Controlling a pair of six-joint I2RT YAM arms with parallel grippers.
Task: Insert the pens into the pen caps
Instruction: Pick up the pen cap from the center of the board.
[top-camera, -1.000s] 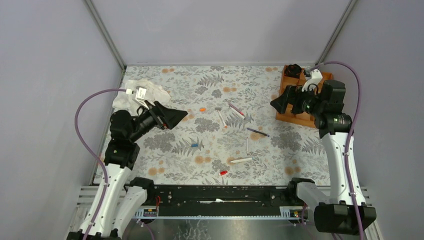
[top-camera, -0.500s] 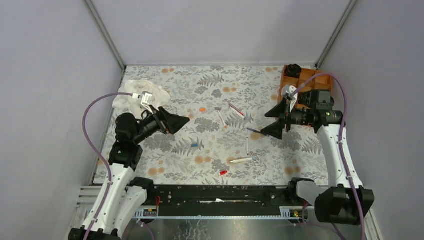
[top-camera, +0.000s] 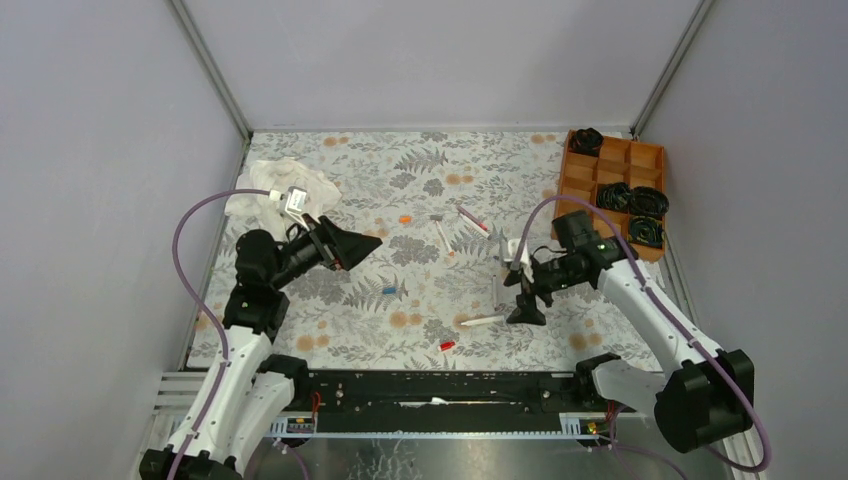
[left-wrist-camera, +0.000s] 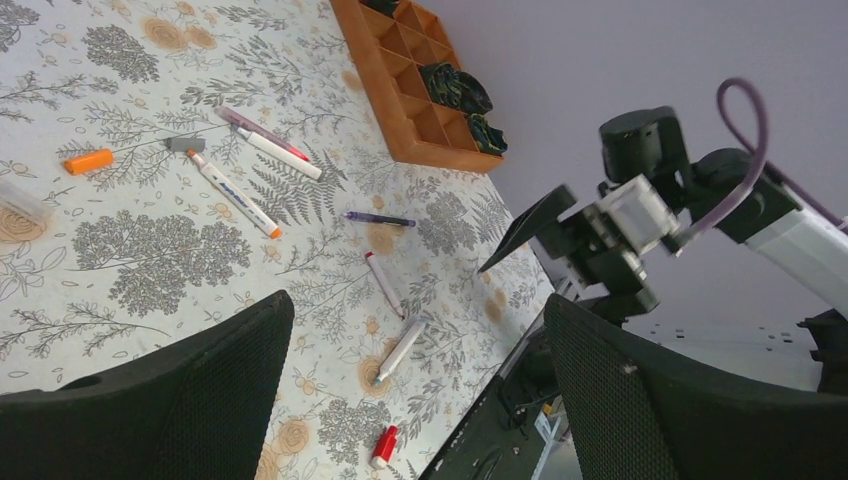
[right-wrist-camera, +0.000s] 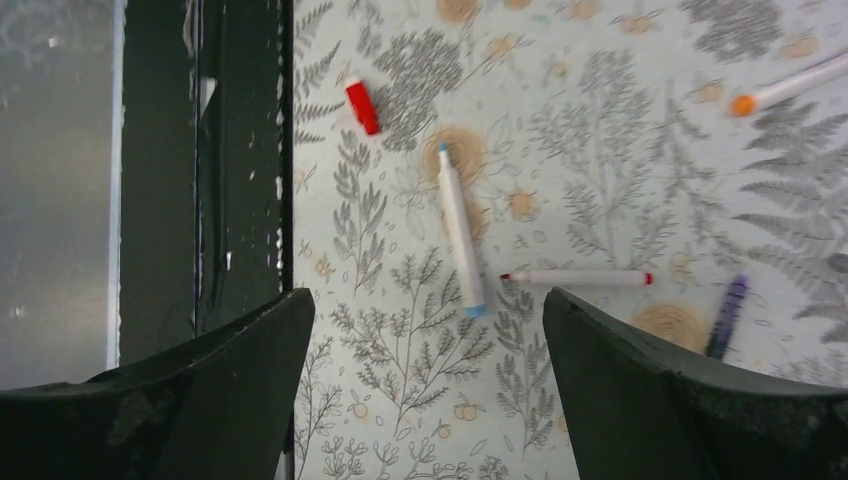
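A white pen (right-wrist-camera: 460, 230) and a thin red-tipped pen (right-wrist-camera: 577, 277) are seen lying just beside each other on the flowered table (top-camera: 560, 170), with a purple pen (right-wrist-camera: 728, 315) near them. A red cap (right-wrist-camera: 362, 106) lies near the front edge, and an orange cap (top-camera: 404, 217) and a blue cap (top-camera: 389, 290) lie well apart. The right pincer (top-camera: 520, 288) is spread wide above the two pens, with nothing gripped. The left pincer (top-camera: 358, 243) is likewise wide open and empty.

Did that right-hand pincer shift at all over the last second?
Yes. The right pincer swung away from the orange wooden compartment tray, leftward and toward the near side, and now hangs open above a white marker pen.
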